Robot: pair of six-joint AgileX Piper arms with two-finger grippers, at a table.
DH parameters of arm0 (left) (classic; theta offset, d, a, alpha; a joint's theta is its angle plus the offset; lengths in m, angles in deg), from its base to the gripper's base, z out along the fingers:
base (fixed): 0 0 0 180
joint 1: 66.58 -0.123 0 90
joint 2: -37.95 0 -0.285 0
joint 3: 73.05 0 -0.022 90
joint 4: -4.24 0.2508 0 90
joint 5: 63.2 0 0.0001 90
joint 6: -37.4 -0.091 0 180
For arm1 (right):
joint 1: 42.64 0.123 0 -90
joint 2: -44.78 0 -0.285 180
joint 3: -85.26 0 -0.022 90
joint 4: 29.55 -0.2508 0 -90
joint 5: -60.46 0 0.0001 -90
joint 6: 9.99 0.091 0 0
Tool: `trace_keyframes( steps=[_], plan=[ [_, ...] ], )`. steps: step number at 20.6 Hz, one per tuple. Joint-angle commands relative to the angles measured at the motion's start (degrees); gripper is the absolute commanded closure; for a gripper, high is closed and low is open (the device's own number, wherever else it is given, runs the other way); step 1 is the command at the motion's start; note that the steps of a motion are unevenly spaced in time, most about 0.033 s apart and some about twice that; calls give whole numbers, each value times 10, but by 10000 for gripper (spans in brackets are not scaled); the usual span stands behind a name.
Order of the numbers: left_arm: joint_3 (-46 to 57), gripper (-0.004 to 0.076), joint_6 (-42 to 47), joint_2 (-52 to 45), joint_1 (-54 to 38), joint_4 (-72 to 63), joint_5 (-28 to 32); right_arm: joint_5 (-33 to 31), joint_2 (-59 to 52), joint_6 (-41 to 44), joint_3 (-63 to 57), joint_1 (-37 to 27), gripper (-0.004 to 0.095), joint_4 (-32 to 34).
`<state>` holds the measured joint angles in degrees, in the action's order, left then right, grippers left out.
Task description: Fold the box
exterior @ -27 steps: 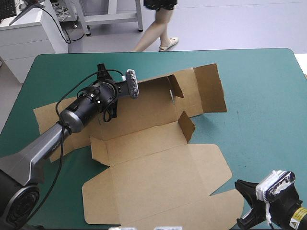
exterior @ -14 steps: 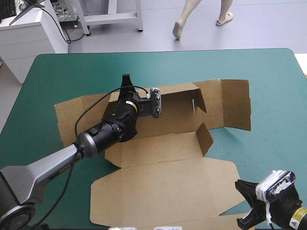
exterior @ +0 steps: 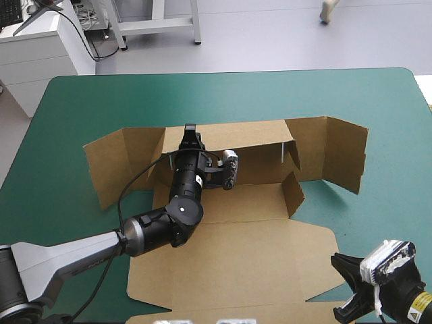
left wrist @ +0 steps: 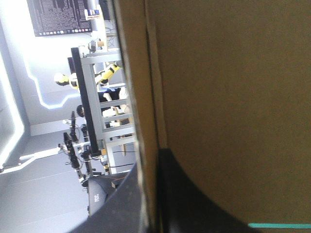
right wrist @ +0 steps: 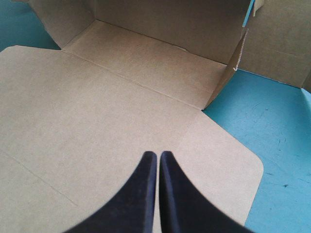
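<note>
Brown cut-board box point(exterior: 246, 200) has its upright rear wall point(exterior: 253, 143) pinched by the left end effector point(exterior: 191, 131), farther back than the right end effector point(right wrist: 158, 154), pressed together at the lid point(exterior: 256, 263) corner.

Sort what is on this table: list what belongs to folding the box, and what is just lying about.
Belongs to the job:
- box, back wall raised, lid flat
- left gripper, shut on the back wall's top edge
- right gripper, shut, holding nothing, by the lid

Just lying about:
- nothing loose shows; the table only bears the box
</note>
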<state>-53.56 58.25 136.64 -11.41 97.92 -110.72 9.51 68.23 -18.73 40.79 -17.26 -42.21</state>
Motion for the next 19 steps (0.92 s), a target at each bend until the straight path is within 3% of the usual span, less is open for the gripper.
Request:
trace_keyframes(
  steps=[1,5,7,10,12,14,19],
  plan=[
    [10,732,30,-24,21,39,-52,34,5,-2,15,-2,899,-4],
    [13,732,49,-24,34,40,-63,34,5,-2,15,-2,836,6],
    [13,732,49,-24,45,40,-71,34,5,-2,15,-2,734,11],
    [13,732,47,-24,60,40,-92,34,5,-2,15,-2,457,17],
    [13,732,54,-26,60,40,-96,34,5,-2,15,-2,327,30],
    [13,732,73,-34,60,40,-98,34,5,-2,15,-2,277,37],
    [13,732,75,-46,67,40,-106,68,6,60,15,-2,273,95]
  ],
)
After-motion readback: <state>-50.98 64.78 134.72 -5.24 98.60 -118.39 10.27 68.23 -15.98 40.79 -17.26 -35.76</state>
